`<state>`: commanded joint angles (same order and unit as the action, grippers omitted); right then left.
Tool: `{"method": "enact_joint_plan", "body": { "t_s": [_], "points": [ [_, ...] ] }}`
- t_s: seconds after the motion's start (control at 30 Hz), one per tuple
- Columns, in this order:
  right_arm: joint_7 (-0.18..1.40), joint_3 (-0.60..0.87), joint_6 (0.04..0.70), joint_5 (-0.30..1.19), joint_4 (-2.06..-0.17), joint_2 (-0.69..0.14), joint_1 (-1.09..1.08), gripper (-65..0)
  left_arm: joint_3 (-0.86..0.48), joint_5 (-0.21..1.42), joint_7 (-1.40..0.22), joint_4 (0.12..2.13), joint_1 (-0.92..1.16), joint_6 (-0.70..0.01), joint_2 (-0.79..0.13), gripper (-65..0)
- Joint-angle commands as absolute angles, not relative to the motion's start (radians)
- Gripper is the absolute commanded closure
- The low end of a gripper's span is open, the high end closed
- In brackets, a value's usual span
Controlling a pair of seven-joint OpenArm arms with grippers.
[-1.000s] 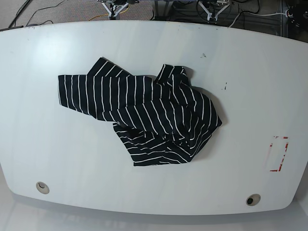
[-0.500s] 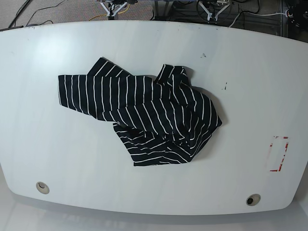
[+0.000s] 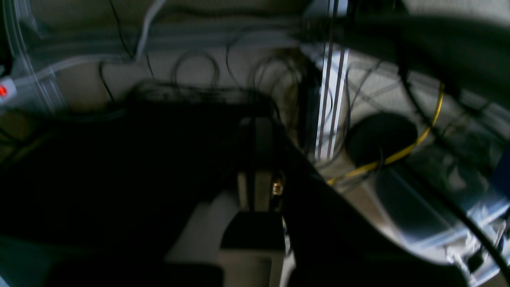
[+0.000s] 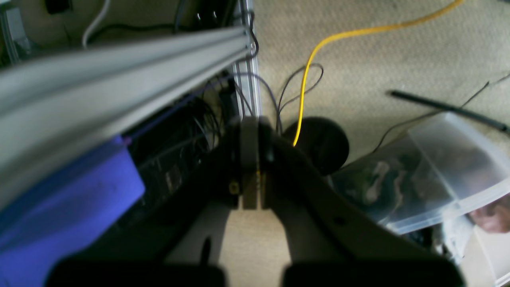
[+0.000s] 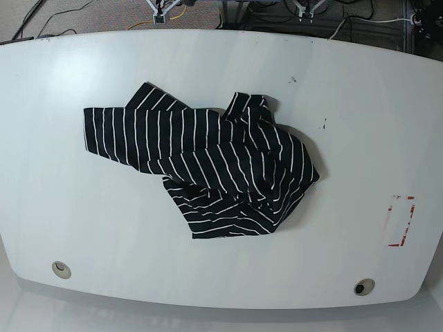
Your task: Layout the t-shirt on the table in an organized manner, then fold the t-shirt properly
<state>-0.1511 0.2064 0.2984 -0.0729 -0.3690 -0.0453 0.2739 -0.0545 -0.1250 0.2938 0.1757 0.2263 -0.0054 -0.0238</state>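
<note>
The black t-shirt [image 5: 208, 166] with thin white stripes lies crumpled near the middle of the white table [image 5: 360, 124]. One sleeve stretches out to the left and the body is bunched at the lower right. Neither gripper is near it. In the left wrist view my left gripper [image 3: 255, 127] hangs off the table over a dark floor area with cables, its fingers pressed together and empty. My right gripper [image 4: 250, 123] is also shut and empty above carpet beside an aluminium frame rail [image 4: 119, 67]. Only small tips of the arms [image 5: 160, 8] show at the base view's top edge.
Two round holes [image 5: 61, 269] [image 5: 363, 286] sit along the table's near edge, and a red rectangular marking [image 5: 401, 221] lies at the right. Behind the table are cables, a yellow cord [image 4: 318, 48] and a clear plastic bin [image 4: 438, 175].
Both arm tips at the top edge of the base view have drawn further back. The t-shirt has not moved.
</note>
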Motion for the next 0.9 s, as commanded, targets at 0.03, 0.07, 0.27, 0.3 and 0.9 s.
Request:
{"method": "enact_joint_plan", "body": {
  "t_s": [0.03, 0.07, 0.27, 0.3, 0.9],
  "points": [
    [-0.153, 0.206, 0.298, -0.073, -0.401, -0.044, 0.298, -0.6, -0.056, -0.125, 0.297, 0.200, 0.240, -0.005, -0.024, -0.4],
    [-0.154, 0.206, 0.295, -0.073, -0.424, -0.044, 0.312, -0.6, -0.056, -0.125, 0.297, 0.216, 0.252, -0.005, -0.025, -0.4],
    [-0.154, 0.206, 0.294, -0.071, -0.573, -0.041, 0.409, -0.6, -0.056, -0.124, 0.297, 0.389, 0.361, -0.005, -0.048, -0.4],
    [-0.154, 0.206, 0.294, -0.071, -0.602, -0.041, 0.427, -0.6, -0.056, -0.124, 0.297, 0.424, 0.381, -0.005, -0.050, -0.4],
    [-0.154, 0.203, 0.294, -0.071, -0.857, -0.030, 0.607, -0.8, -0.058, -0.125, 0.294, 0.641, 0.559, -0.005, -0.073, -0.6]
  ]
}}
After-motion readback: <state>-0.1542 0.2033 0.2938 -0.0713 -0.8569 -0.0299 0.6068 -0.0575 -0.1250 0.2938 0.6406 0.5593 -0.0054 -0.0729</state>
